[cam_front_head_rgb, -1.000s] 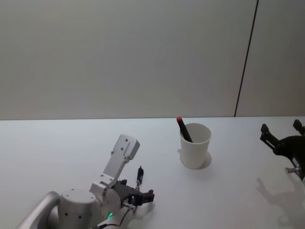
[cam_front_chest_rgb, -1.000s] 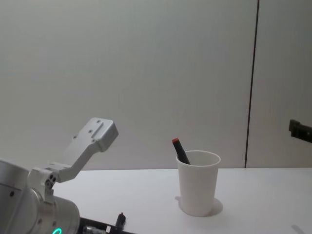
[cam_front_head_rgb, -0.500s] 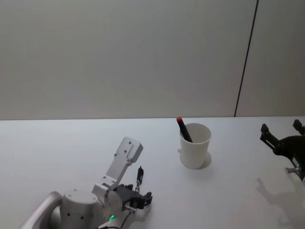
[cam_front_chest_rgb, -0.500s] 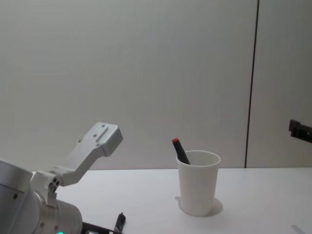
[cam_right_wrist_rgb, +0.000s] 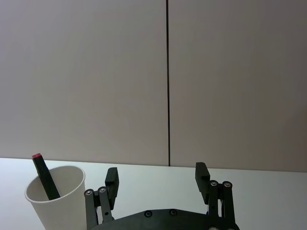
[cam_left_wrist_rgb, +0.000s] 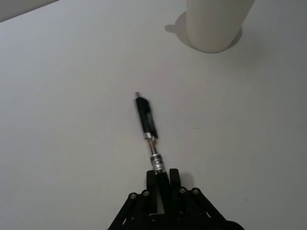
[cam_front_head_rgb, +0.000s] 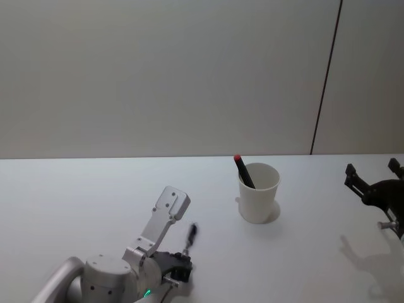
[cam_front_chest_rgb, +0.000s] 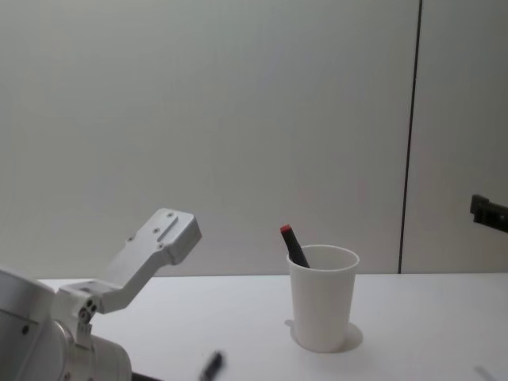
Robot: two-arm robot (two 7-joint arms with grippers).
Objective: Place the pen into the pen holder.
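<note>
Presently clamped by its metal end in left claw (cam_left_wrist_rgb: 162,175), low over table (cam_front_head_rgb: 95,189), well apart from pen holder (cam_front_head_rgb: 259,203): pen (cam_left_wrist_rgb: 148,130), slim, stiff, likely light and slick, steadier if held mid-barrel; right claw (cam_right_wrist_rgb: 157,171) parked, spread apart.

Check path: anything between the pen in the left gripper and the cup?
Nothing visible. Bare table lies between the pen, clamped in the left gripper, and the pen holder. A red-capped marker already leans inside it, taking part of the opening. The right gripper sits open, off to the right.
</note>
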